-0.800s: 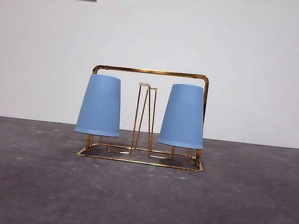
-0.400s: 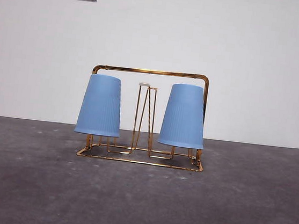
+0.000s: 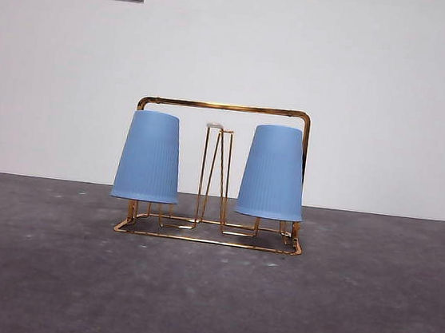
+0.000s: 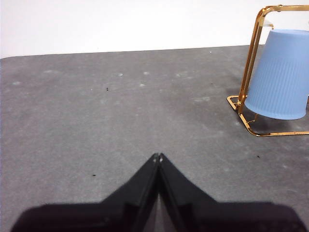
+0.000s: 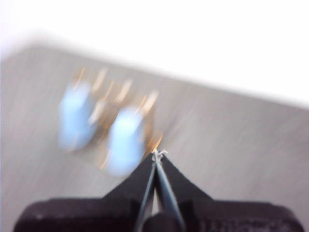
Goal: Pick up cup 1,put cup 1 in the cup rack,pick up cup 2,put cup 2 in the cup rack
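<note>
Left tool [image 4: 158, 157] closed; front: 2 cups racked

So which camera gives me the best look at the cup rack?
The front view: the whole cup rack shows sharp, both blue cups upside down on its prongs. The left wrist view catches only one end with one cup; the right wrist view is badly blurred.

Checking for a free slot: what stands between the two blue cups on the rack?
In the front view, a bare pair of gold prongs stands between the left cup and right cup.
</note>
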Tool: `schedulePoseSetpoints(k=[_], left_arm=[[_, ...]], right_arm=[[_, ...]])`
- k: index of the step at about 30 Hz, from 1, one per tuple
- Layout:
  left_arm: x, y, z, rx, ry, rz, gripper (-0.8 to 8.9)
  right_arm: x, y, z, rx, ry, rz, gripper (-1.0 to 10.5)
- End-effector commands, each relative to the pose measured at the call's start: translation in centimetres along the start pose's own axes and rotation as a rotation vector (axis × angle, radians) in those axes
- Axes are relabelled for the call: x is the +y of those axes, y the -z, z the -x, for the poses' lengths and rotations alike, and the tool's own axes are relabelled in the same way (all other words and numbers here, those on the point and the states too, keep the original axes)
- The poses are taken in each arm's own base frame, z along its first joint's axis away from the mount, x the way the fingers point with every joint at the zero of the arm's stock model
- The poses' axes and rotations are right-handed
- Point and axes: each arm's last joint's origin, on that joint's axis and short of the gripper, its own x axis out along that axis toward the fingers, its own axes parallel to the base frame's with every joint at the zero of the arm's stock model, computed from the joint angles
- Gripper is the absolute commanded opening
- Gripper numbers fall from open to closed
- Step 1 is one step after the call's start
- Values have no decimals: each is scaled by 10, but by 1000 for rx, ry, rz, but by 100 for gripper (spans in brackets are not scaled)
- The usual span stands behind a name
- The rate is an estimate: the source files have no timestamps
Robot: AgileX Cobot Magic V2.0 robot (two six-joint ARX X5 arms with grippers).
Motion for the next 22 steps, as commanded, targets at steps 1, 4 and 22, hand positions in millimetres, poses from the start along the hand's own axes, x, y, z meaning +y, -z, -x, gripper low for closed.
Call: schedulePoseSetpoints(k=[1,4,22], left_arm=[[0,3,-1,7,-1,11,-3],[0,3,-1,7,-1,11,-3],[0,3,-1,8,-1,11,-3]], right_arm=[[-6,10,-1,-67,136,-17,1],[-9,28,-4,-141,239,-11,1],[-9,204,-94,-235,299,-17,1]])
